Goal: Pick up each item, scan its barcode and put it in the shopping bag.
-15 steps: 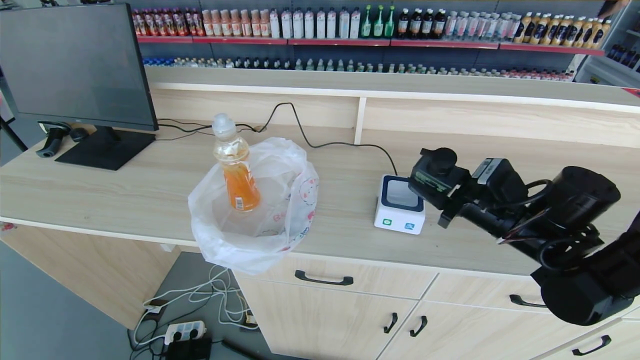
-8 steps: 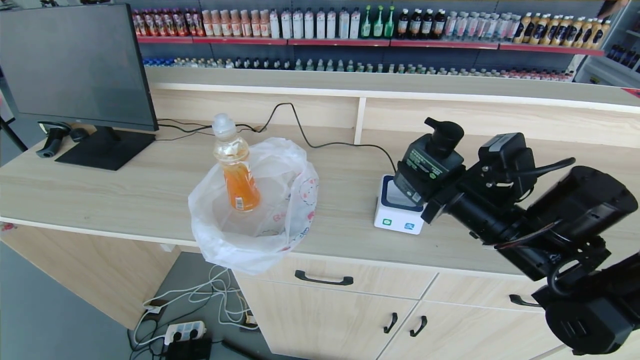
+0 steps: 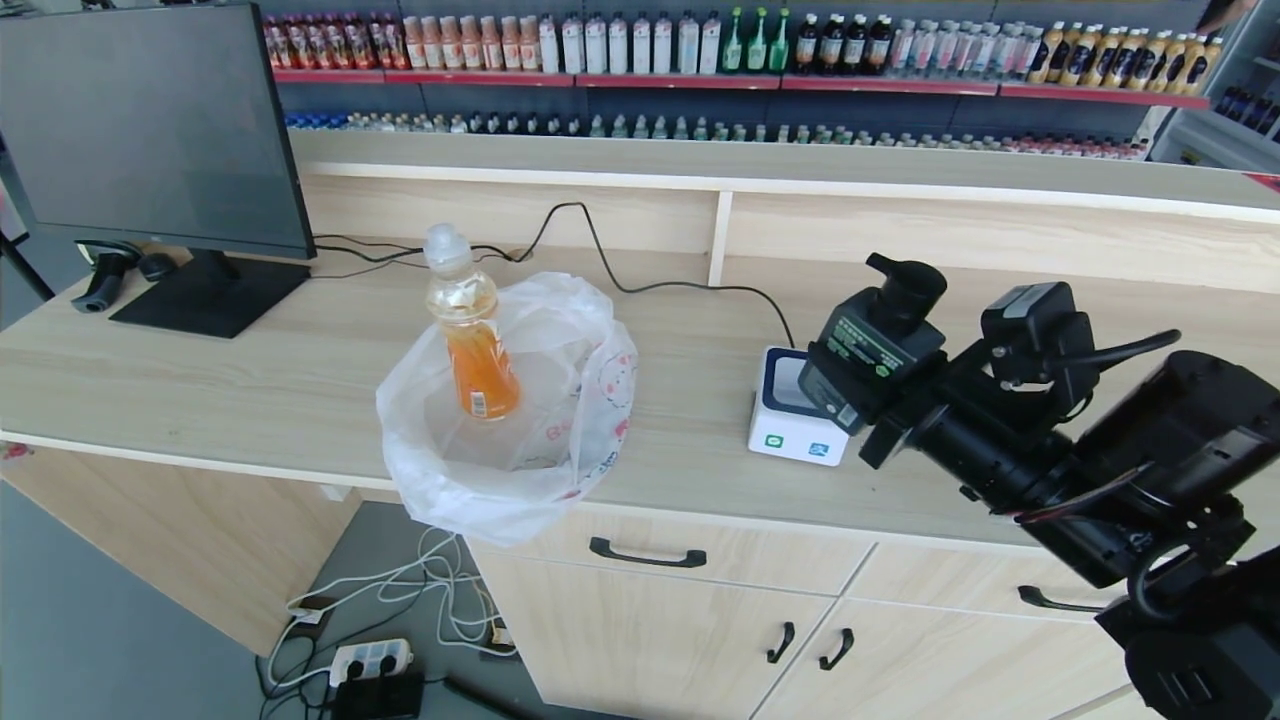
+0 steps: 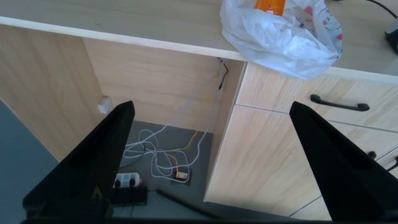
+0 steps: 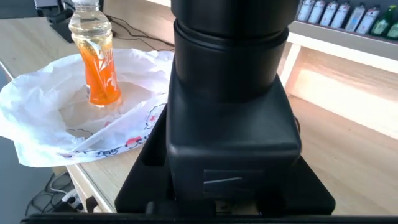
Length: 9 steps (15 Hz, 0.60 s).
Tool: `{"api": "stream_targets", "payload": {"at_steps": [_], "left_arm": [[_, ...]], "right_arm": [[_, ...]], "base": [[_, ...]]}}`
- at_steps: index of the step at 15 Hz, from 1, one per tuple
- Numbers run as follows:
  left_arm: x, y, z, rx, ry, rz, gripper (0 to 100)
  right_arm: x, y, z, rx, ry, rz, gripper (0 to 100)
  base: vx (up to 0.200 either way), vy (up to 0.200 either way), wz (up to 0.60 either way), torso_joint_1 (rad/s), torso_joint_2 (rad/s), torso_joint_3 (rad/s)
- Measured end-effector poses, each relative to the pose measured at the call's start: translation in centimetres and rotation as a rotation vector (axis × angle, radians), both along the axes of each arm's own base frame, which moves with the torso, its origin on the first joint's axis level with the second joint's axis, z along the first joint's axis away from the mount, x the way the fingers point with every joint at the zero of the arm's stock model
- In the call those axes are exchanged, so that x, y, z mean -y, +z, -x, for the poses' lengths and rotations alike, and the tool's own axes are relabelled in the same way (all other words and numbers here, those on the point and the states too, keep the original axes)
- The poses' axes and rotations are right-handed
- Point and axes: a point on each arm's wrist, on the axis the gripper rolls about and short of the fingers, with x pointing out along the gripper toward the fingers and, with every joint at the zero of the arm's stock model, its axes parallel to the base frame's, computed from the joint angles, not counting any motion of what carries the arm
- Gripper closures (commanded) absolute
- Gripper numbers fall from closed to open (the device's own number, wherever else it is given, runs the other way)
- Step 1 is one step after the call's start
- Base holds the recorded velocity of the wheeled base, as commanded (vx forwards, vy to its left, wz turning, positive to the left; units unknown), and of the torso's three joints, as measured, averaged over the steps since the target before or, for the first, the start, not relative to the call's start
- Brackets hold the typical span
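Wood counter (image 3: 250,380) spans the head view, edge to edge. R arm (image 3: 1150,440) comes in from lower right corner and slants up-left, wrist raised above the counter top at right of centre. R gripper (image 3: 900,405) is clamped round the lower body of the black bottle (image 3: 870,345), fingers closed tight on its sides; in the wrist cam the bottle (image 5: 231,112) sits snug between them.

Monitor (image 3: 150,120) stands upper left, screen dark.

Shopping bag (image 3: 590,400), white plastic, sits centre-left at the counter's front edge, mouth open upward, lower part sagging over the edge.

Black bottle: held in the air, right of centre, overlapping the scanner's right side in the head view. Long axis tilted, spouted cap toward upper right of frame, base toward lower left, green label facing the cam.

L gripper (image 4: 211,168): fingers spread wide, nothing between them; below it are cabinet fronts and floor cables.

Scanner (image 3: 785,435): small white box w/ dark window, centre-right on counter, cable running to the back.

Orange drink bottle (image 3: 470,340) stands upright inside the bag, cap up.
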Motion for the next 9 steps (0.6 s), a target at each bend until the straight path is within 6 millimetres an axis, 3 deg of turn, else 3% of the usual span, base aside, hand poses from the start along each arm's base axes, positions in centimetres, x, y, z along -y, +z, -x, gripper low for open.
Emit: {"api": "stream_targets", "payload": {"at_steps": [2,9], "left_arm": [[0.0,0.0,0.0,-0.001,0.001,0.0,0],[0.0,0.0,0.0,0.0,0.001,0.003,0]], "right_arm": [[0.1,0.1,-0.1,0.0,-0.004,-0.005,100],[0.4,1.3,-0.9,0.042,-0.021,-0.035,100]], "base": [[0.0,0.0,0.0,0.0,0.0,0.0],[0.0,0.2,0.0,0.005,0.0,0.002]]}}
